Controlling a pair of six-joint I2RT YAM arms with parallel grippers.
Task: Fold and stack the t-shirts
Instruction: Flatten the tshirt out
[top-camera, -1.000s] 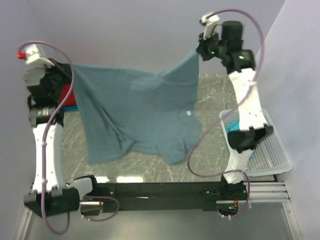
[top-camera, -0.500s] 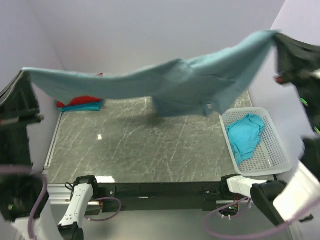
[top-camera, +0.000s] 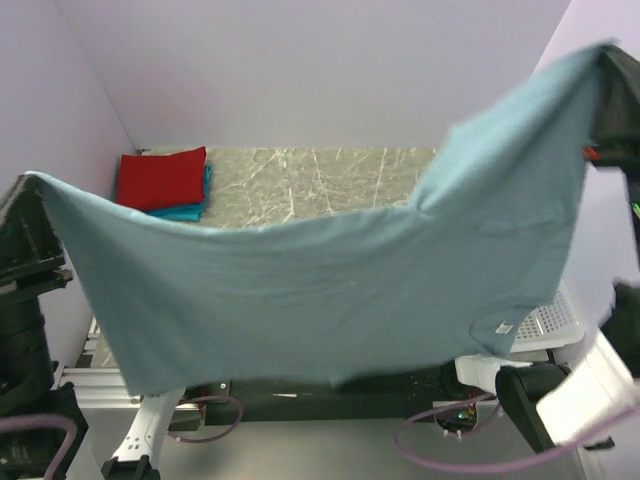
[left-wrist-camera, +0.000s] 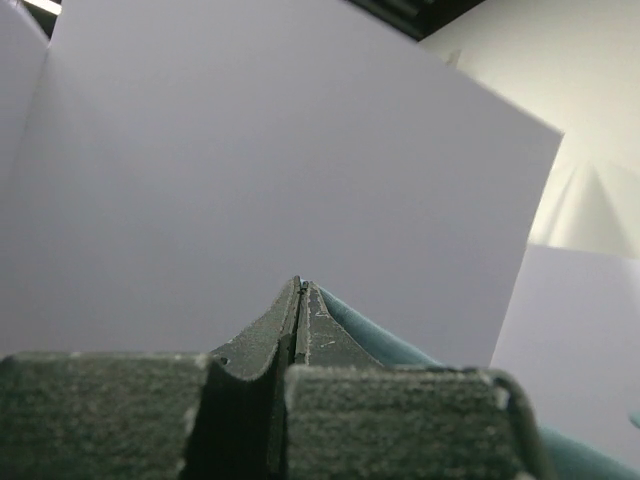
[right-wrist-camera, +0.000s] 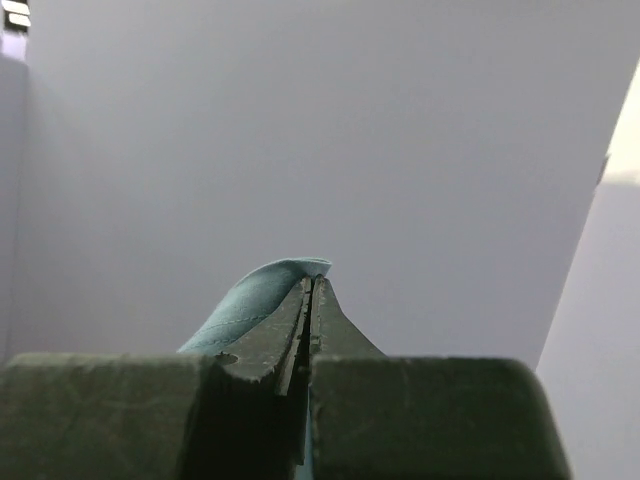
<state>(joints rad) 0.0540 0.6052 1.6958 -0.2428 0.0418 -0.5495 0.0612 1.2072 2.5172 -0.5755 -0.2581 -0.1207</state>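
A slate-blue t-shirt (top-camera: 330, 290) hangs spread wide in the air close to the top camera, its white neck label (top-camera: 503, 327) at the lower right. My left gripper (top-camera: 30, 185) is shut on its left corner, my right gripper (top-camera: 605, 60) on its upper right corner. In the left wrist view the left gripper (left-wrist-camera: 299, 285) pinches blue cloth (left-wrist-camera: 370, 328) between closed jaws. The right wrist view likewise has the right gripper (right-wrist-camera: 311, 283) closed on a fold of the blue cloth (right-wrist-camera: 255, 297). A folded red t-shirt (top-camera: 160, 178) lies on a folded turquoise one (top-camera: 188, 211) at the table's back left.
The marble-patterned table (top-camera: 320, 175) shows only at the back; the raised shirt hides its front. A corner of the white perforated basket (top-camera: 545, 325) peeks out at the right under the shirt. Both wrist views face pale lilac walls.
Both arms have swung the blue shirt up off the table and toward the camera. It now hangs as a broad sheet hiding the table's front and most of the basket.
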